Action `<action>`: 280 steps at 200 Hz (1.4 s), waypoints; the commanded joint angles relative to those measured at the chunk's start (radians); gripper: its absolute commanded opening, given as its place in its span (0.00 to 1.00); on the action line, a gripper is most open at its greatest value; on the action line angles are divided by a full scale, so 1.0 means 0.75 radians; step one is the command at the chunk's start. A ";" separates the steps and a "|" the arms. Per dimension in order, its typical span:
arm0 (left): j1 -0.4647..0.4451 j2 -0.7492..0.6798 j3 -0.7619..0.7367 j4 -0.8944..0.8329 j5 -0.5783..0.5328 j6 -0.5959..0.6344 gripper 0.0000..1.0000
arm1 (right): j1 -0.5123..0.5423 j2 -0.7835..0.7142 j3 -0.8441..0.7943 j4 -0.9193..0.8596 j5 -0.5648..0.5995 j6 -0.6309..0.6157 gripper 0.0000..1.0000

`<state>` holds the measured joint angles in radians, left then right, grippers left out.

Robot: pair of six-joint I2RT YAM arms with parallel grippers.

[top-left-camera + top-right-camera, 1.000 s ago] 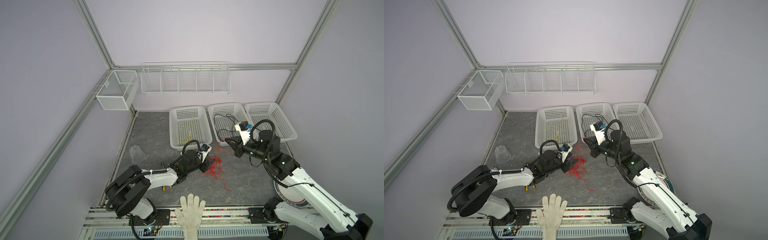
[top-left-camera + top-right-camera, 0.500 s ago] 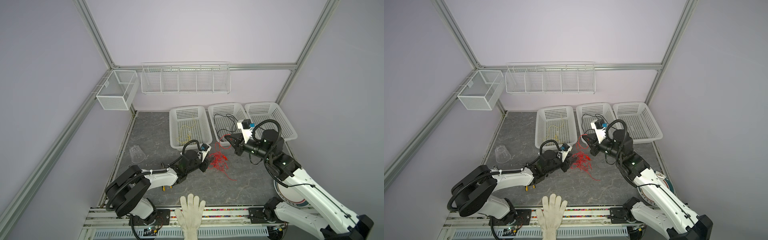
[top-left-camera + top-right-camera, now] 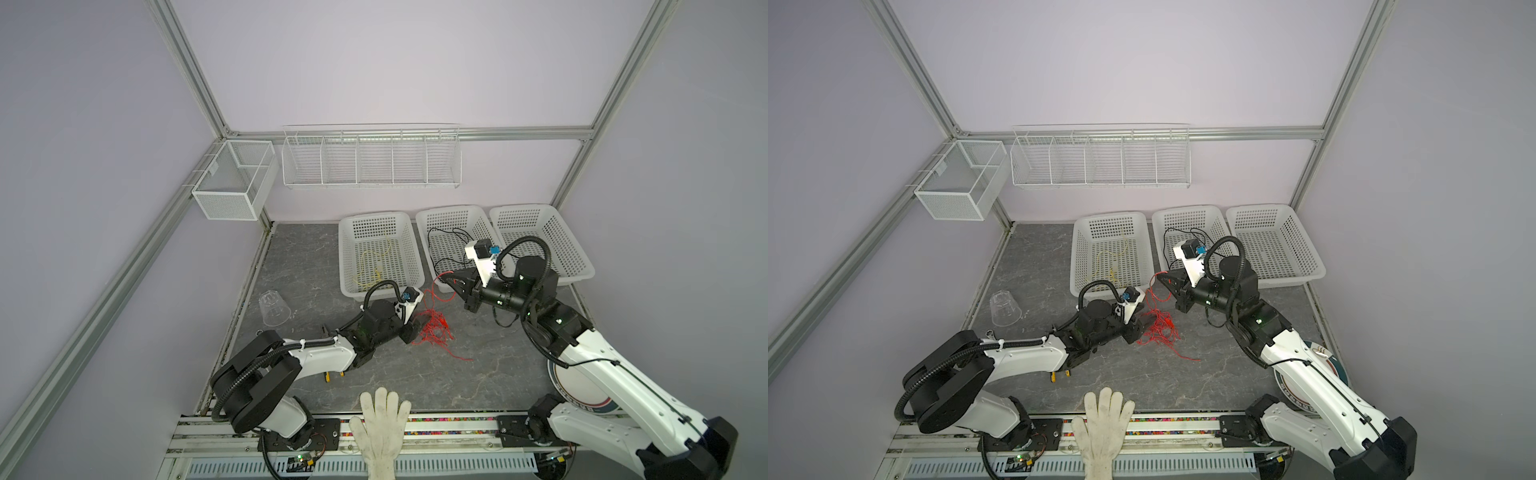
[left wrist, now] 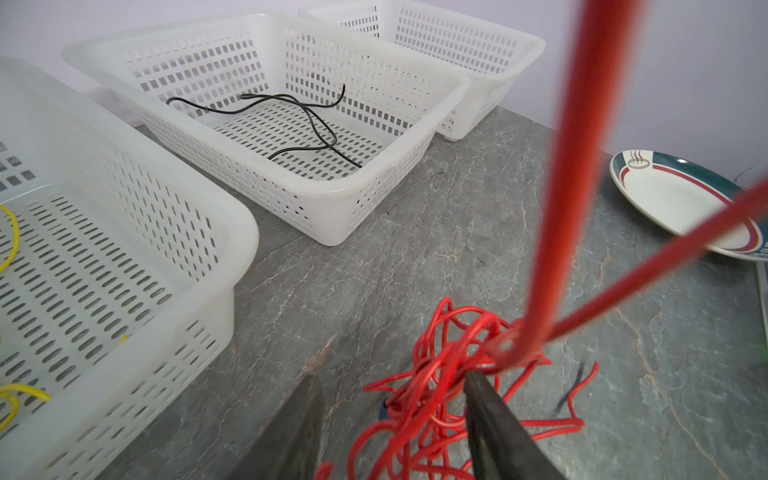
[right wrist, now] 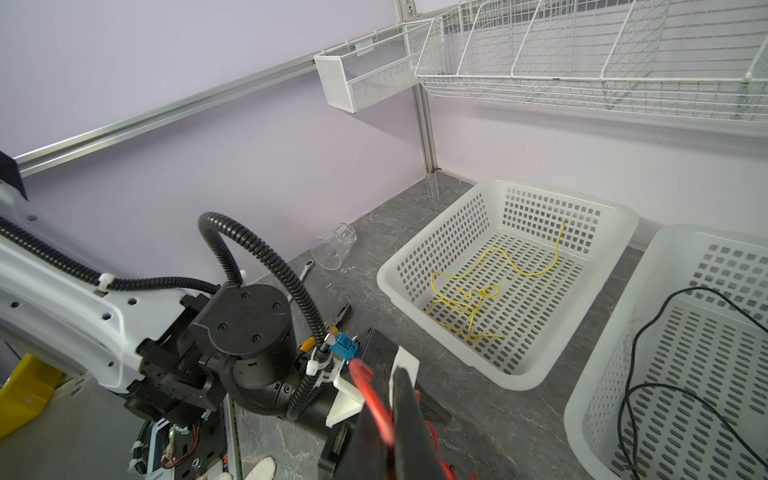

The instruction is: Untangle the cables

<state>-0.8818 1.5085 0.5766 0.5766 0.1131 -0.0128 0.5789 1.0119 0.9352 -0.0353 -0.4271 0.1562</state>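
Starting with both top views: the red cable (image 3: 432, 334) sits as a loose snarl on the grey table (image 3: 316, 257), in front of the baskets and between the two arms. The left gripper (image 3: 413, 332) is down at the snarl's edge. The right gripper (image 3: 449, 280) is raised near the baskets, and a red strand climbs from the snarl to its tips. (Inspector)

Purpose of that arrangement? (Clerk)

By my judgement, one arm stands by to anchor the bundle while the other draws a strand out so the loops can open. (Inspector)

Left wrist view? (Clerk)

Jaws spread. The snarl lies between the fingers (image 4: 494, 419); one touches it and the other stands clear, so nothing is pinched. Two red strands rise steeply from the knot. Beyond, the black cable (image 4: 326, 143) lies alone in the middle basket (image 4: 345, 195). (Inspector)

Right wrist view? (Clerk)

Jaws pressed together, pinching the red strand at the tips. The yellow cable (image 5: 482, 293) lies alone in the end basket (image 5: 436, 249). (Inspector)

Finding? (Clerk)

Black and yellow look sorted; the red one is the work in hand. Risk noted: with the left jaws apart, the whole snarl may lift rather than unravel. (Inspector)
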 commanded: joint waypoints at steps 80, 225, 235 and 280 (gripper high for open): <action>0.001 0.086 0.033 -0.004 -0.087 -0.061 0.00 | 0.009 -0.084 0.010 0.000 0.268 -0.025 0.06; 0.003 0.019 0.058 -0.449 -0.505 -0.199 0.00 | -0.093 -0.541 -0.066 -0.532 1.311 -0.021 0.06; 0.002 0.016 0.062 -0.476 -0.523 -0.192 0.00 | -0.109 -0.545 -0.067 -0.547 1.350 0.004 0.06; 0.002 0.007 0.069 -0.455 -0.350 -0.116 0.00 | -0.135 -0.488 -0.138 -0.453 0.974 -0.017 0.06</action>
<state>-0.9047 1.5013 0.6479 0.3817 -0.1513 -0.1387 0.4995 0.6472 0.8574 -0.5213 0.3866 0.1383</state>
